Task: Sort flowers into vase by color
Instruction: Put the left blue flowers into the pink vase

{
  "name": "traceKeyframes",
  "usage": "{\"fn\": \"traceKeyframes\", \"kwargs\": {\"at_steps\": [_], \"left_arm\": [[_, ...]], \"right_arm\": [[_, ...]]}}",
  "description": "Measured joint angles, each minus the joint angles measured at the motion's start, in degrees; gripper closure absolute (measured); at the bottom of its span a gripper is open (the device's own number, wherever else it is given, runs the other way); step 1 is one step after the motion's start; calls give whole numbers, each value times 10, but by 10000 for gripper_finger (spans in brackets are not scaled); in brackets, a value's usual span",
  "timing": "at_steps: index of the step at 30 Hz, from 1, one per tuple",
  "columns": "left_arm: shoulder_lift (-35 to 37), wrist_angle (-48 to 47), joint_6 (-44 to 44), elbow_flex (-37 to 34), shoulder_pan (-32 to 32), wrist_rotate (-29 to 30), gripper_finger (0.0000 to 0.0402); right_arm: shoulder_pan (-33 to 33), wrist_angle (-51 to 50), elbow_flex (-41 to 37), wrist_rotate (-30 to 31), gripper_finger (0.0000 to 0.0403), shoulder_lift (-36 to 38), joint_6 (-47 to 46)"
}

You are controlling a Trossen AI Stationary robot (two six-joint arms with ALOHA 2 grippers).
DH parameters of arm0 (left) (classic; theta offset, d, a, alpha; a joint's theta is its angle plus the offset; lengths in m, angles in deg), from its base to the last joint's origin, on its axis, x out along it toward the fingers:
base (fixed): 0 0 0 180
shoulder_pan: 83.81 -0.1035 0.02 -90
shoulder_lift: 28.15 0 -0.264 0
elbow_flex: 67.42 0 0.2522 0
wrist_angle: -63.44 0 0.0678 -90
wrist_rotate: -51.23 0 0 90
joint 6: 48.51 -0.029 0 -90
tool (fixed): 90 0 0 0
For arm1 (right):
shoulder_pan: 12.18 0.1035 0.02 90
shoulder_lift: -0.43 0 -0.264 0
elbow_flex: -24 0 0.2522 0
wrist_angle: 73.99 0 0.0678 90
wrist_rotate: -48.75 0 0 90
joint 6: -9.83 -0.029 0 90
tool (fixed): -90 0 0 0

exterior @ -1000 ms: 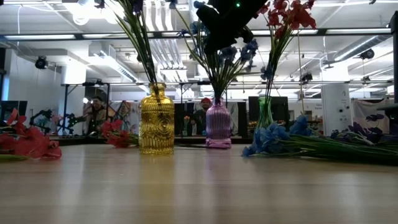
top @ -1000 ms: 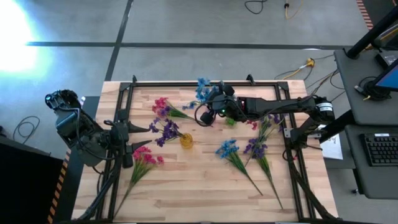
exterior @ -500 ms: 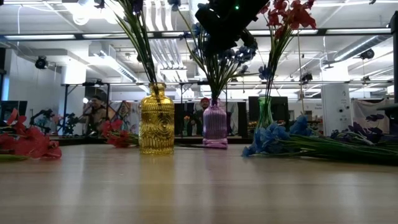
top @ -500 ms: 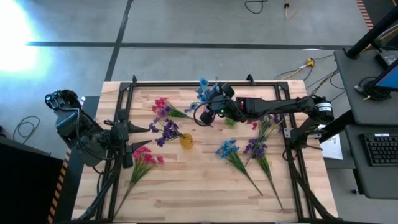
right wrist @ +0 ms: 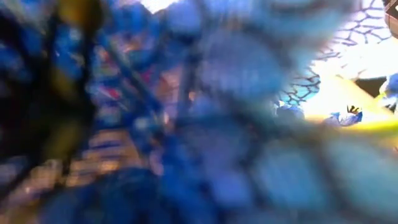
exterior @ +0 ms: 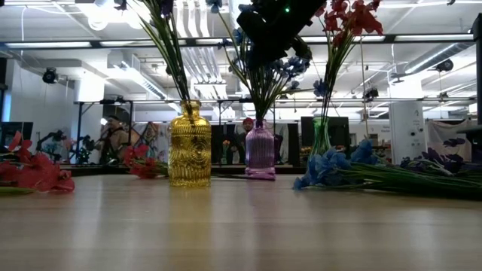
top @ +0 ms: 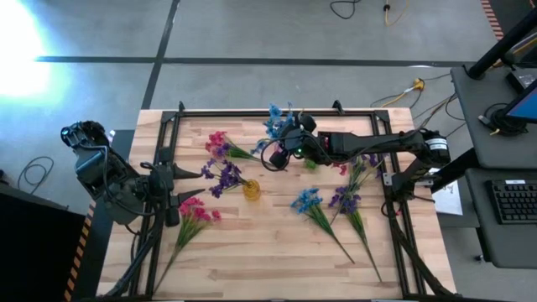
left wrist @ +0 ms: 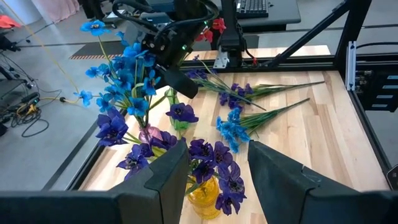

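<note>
Three vases stand mid-table. A yellow vase [exterior: 190, 147] holds purple flowers [left wrist: 211, 165]. A purple vase [exterior: 260, 152] holds blue flowers [top: 275, 122]. A green vase [exterior: 321, 139] holds red flowers [exterior: 350, 16]. My right gripper [left wrist: 180, 82] is shut among the blue flowers' stems above the purple vase; blue blooms fill its wrist view. My left gripper [left wrist: 217, 148] waits open near the table's left edge, facing the yellow vase, with nothing between its fingers. Loose red-pink [top: 195, 210], blue [top: 307, 201] and purple flowers [top: 344, 200] lie on the table. My right gripper comes slanting down from the table's right into the blue flowers' stems [left wrist: 163, 99] above the purple vase. Blooms hide its fingertips, so I cannot tell whether a stem is pinched between them. The sprigs stand upright in the vase.
A pink and purple sprig [top: 220, 144] lies at the far left of the table. More stems lie along the right side [top: 361, 172]. A black frame [top: 252, 112] runs round the table. People show in the room beyond the far edge.
The purple vase has shifted a little toward the table's left, and the blue blooms above it have swung and dropped slightly beside my right gripper.
</note>
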Motion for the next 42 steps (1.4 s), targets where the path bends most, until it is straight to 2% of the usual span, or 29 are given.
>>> {"fn": "traceKeyframes", "kwargs": {"at_steps": [6, 17, 25, 32, 42], "left_arm": [[-3, 0, 2, 0, 0, 0, 247], [-3, 1, 4, 0, 0, 1, 247], [-3, 1, 4, 0, 0, 2, 247], [-5, 1, 7, 0, 0, 3, 247], [-10, 1, 14, 0, 0, 3, 247]], "right_arm": [[2, -1, 0, -4, 368, 1, 1], [11, -19, 11, -5, 213, 4, -5], [15, -83, 50, -7, 142, 6, -29], [25, -125, 88, -35, 115, 6, -30], [41, -217, 152, -35, 114, 6, -45]]}}
